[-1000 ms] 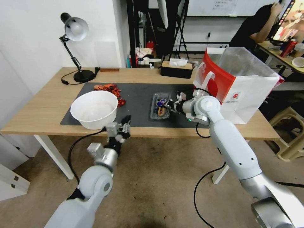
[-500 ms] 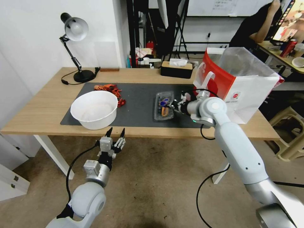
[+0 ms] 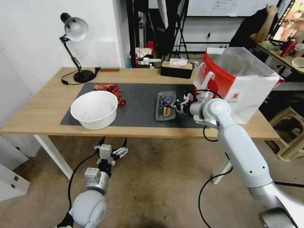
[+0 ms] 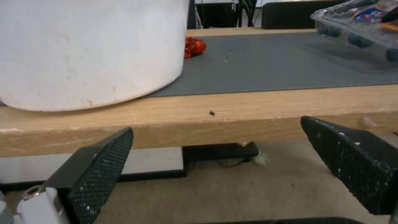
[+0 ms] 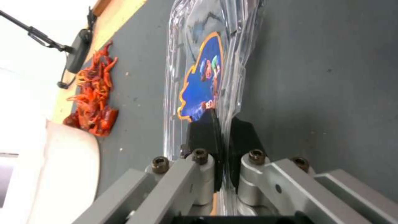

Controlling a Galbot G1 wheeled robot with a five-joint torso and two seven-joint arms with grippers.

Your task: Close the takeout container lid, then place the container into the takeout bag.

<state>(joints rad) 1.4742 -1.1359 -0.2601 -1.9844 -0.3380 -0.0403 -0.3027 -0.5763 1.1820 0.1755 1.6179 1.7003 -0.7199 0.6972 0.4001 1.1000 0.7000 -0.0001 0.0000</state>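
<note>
My right pincer (image 3: 172, 105) was clamped on the edge of the takeout container (image 3: 166, 101), lid (image 5: 203, 84) down, just above the tabletop (image 3: 44, 107) mat beside the takeout bag (image 3: 243, 88). My left pincer (image 3: 113, 146) hung wide open, empty, below the tabletop edge.

You're looking at a lab or office workroom: a wooden counter (image 3: 41, 110) with a dark mat (image 3: 139, 104) and desk lamp (image 3: 74, 30), black tripod stands (image 3: 177, 28) and a whiteboard (image 3: 221, 6) behind, another desk with a monitor (image 3: 293, 20) alongside.

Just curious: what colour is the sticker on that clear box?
Blue with an orange edge, clearest in the right wrist view.
</note>
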